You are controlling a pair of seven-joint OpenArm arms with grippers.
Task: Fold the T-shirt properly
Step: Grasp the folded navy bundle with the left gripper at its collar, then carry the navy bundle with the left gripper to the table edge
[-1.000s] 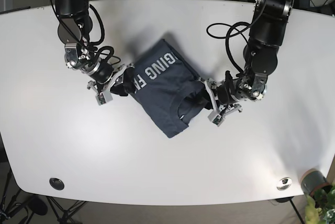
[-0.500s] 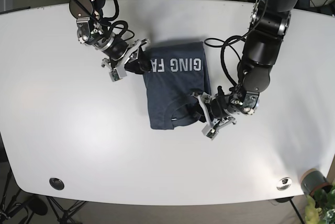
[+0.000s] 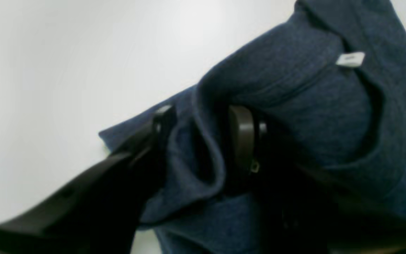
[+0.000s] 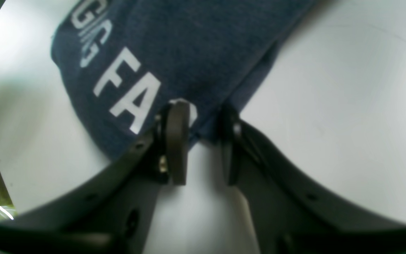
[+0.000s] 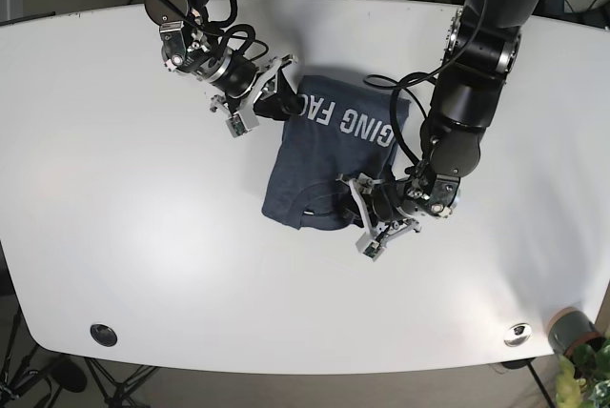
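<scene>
**Both pincers grip the folded shirt mid-table**

The right pincer [image 5: 259, 103] pinches the dark blue T-shirt [image 5: 329, 155] at its upper corner beside the white lettering [image 4: 125, 91]. The shirt lies folded mid-table [image 5: 114, 217], with bare white surface all around. The left pincer [image 5: 367, 217] pinches bunched fabric at the lower edge, near the neck label [image 3: 350, 59].

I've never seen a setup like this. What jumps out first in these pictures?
A folded navy T-shirt with white lettering lies mid-way across a broad white table. Two black robot arms pinch it from opposite ends: the right gripper at the lettered edge, farther back, and the left gripper bunching the cloth near the collar, nearer the front.
</scene>
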